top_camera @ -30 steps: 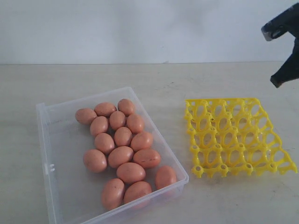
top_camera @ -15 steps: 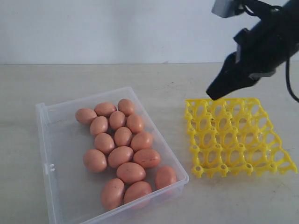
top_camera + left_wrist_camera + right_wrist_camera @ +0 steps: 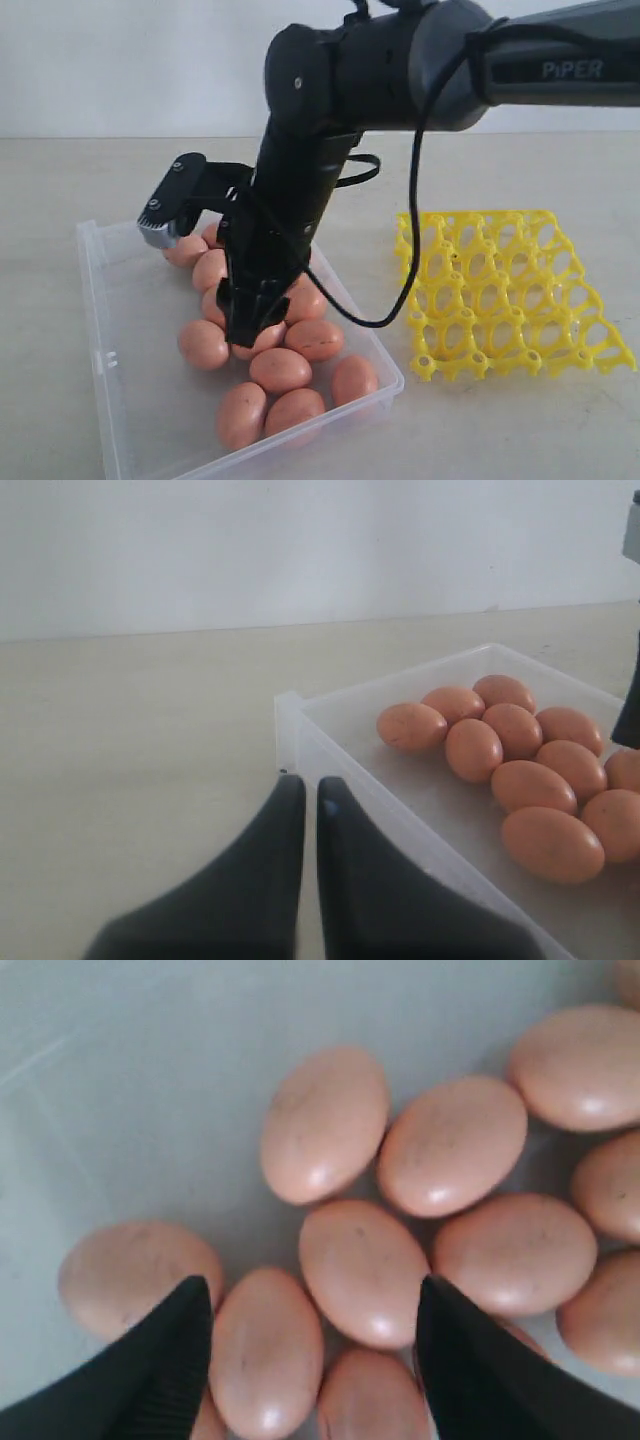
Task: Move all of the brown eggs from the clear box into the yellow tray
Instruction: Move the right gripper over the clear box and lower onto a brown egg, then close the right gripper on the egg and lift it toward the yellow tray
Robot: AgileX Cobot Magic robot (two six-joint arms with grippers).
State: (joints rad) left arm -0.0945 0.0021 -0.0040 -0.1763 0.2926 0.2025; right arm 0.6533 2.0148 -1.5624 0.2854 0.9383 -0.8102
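Right gripper point(image 3: 248, 328) w/ jaws wide apart, low over the egg pile; crowding is the risk.
Brown eggs point(image 3: 281, 369) lie packed and touching in the box point(image 3: 90, 300). Several eggs sit below my fingertips point(image 3: 185, 1310), w/ neighbours pressed against them. If I drop straight down, a finger could land on a neighbour and crack it or shove the pile, and a smooth shell may slip out. Tray point(image 3: 500, 290) is empty, off to the right of the box. Left gripper point(image 3: 302, 788) has jaws together, just outside a box corner.
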